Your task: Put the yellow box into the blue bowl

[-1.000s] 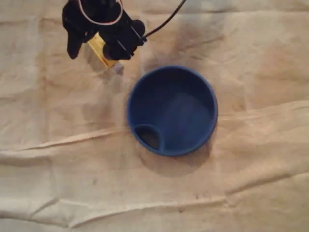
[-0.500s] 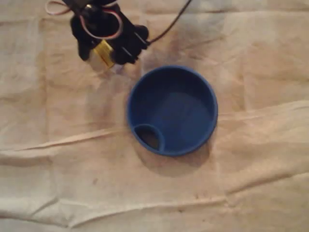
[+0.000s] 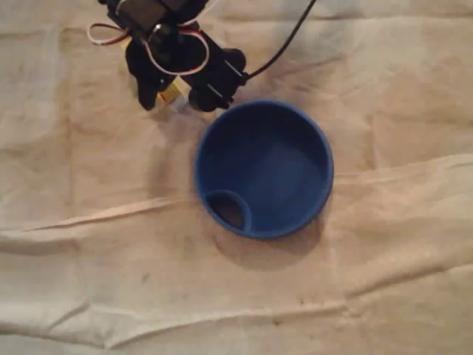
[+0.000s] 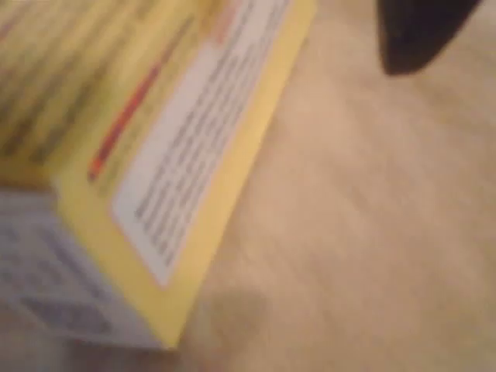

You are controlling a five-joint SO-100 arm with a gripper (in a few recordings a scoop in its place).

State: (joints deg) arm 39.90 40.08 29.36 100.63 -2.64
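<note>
In the overhead view, the black two-finger gripper (image 3: 177,94) sits at the upper left of the frame, just outside the upper-left rim of the round deep-blue plastic bowl (image 3: 310,133). Between its fingers a small part of the yellow cardboard box (image 3: 174,92) shows, with a pale end face turned toward the lower right. The gripper is open around the box, which rests on the cloth beside the bowl, not over it. A loop of red-and-white wire (image 3: 194,46) lies over the gripper body, and a black cable (image 3: 284,43) runs off to the top edge. The bowl has a small round hollow (image 3: 229,211) at its lower-left rim. A creased beige cloth (image 3: 384,281) covers the table.

In the wrist view, the yellow cardboard box (image 4: 232,163) takes up the upper left, tilted. One long face carries a white panel (image 4: 194,147) of small dark print, too blurred to read, and an orange-red stripe (image 4: 128,116) runs beside it. The end face at the lower left is white-grey with blurred bluish print. A dark fingertip (image 4: 418,35) shows at the upper right, with the beige cloth (image 4: 372,256) beneath.
</note>
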